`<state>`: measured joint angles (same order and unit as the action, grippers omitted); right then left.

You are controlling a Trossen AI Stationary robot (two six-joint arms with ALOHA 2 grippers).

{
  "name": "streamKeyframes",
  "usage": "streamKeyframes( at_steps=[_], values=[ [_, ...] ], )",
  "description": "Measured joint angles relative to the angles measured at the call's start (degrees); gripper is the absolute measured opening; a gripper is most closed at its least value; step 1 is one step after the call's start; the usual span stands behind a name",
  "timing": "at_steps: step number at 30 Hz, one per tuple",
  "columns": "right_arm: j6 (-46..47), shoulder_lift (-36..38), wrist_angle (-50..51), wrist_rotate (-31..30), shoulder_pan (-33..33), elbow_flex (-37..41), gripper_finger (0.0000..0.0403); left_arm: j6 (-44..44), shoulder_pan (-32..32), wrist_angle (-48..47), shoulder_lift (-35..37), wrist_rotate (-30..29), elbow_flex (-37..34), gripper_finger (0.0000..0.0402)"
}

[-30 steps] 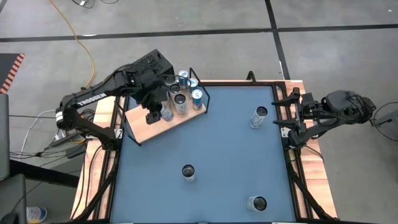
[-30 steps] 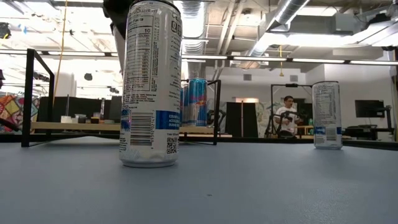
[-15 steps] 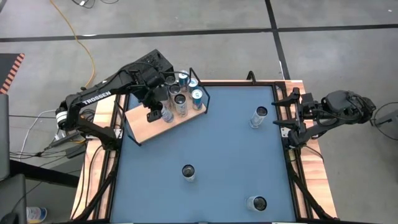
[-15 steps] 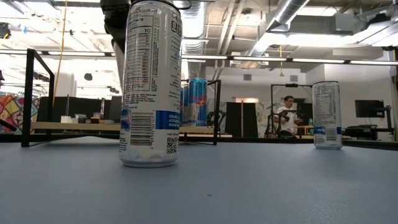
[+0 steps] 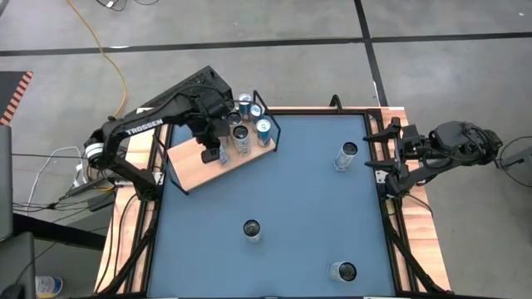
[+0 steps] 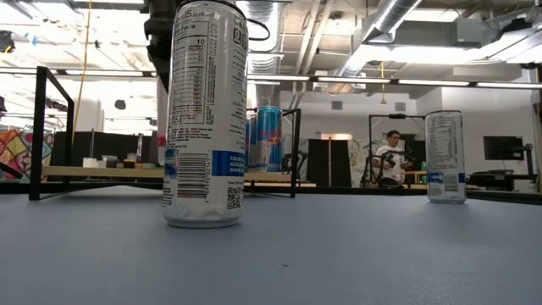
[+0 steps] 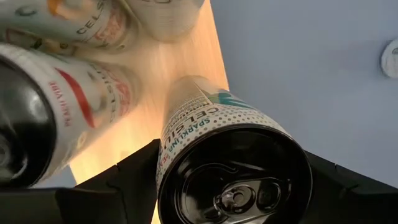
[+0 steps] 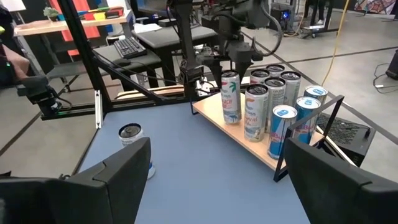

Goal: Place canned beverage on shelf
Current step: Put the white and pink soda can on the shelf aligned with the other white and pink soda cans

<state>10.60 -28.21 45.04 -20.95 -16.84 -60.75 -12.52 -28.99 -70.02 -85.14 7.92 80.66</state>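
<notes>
The shelf is a pale wood board with a black wire frame at the table's far left. Several cans stand on it by their bases. My left gripper hangs over the board, shut on a white canned beverage beside those cans. That held can stands upright, its base at the board. Whether the base rests on the wood, I cannot tell. My right gripper waits open at the table's right edge, with nothing between its fingers. My left gripper pinches the can's upper wall, just below the top rim, between its two fingers, one on either side. The fingers come from above and point steeply down along the can. The can stays upright, its base down at the shelf board.
Three more cans stand on the blue tabletop: one at the far right, one in the middle, one at the near right. The shelf's bare wood lies to the left of the held can. A person sits far behind the table.
My left gripper has sunk toward the shelf board with the can, shifting a little toward the cans that stand there. The can has stayed upright between the fingers.
</notes>
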Motion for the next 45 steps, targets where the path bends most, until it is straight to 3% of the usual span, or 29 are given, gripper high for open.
streamKeyframes(
  at_steps=[11,18,45],
  values=[
    [-0.1,0.0,1.4,0.0,0.0,0.0,0.035,0.6,-1.0,0.7,-0.5,0.9,0.1,0.0265],
    [-0.1,0.0,1.4,0.0,0.0,0.0,0.035,0.7,-1.5,-0.2,-3.9,2.4,3.9,0.0265],
    [-0.5,0.0,1.4,0.0,0.0,0.0,0.035,-1.4,-1.2,1.0,-5.9,-1.2,4.9,0.0265]
  ],
)
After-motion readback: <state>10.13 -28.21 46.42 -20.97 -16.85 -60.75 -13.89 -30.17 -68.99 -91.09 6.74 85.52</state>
